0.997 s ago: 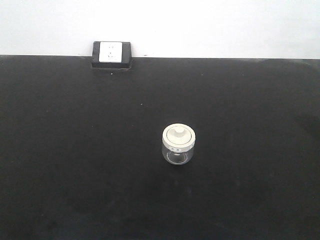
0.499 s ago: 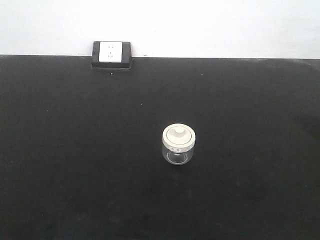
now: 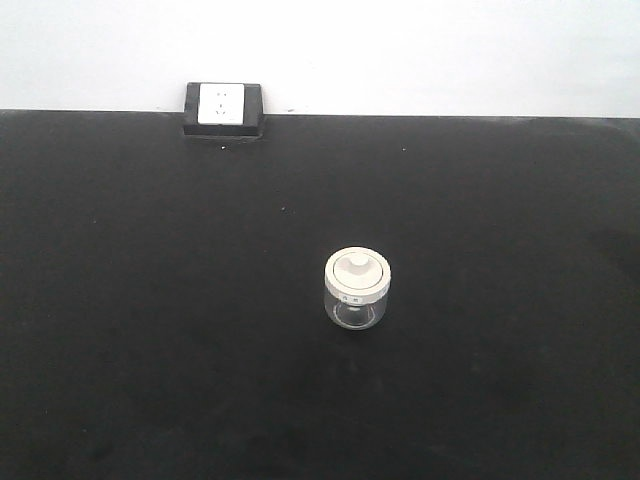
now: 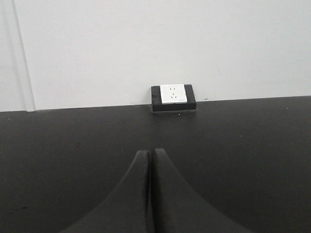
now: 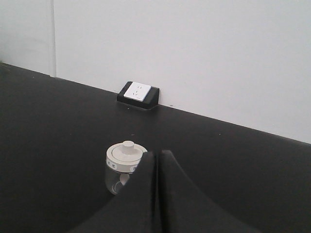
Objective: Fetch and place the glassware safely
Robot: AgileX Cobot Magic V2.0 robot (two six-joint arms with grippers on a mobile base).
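Observation:
The glassware is a small squat clear jar point(image 3: 356, 290) with a cream-white knobbed lid, standing upright on the black table point(image 3: 150, 300), a little right of centre. In the right wrist view the jar point(image 5: 120, 167) stands just left of and beyond my right gripper point(image 5: 158, 153), whose dark fingers are pressed together, shut on nothing; the left finger hides part of the jar's right side. My left gripper point(image 4: 149, 152) is shut too, low over bare black table, with no jar in its view. Neither gripper shows in the front view.
A white wall socket in a black block point(image 3: 223, 108) sits at the table's far edge against the white wall; the socket point(image 4: 173, 96) is straight ahead of the left gripper, and the socket point(image 5: 138, 93) also shows beyond the jar.

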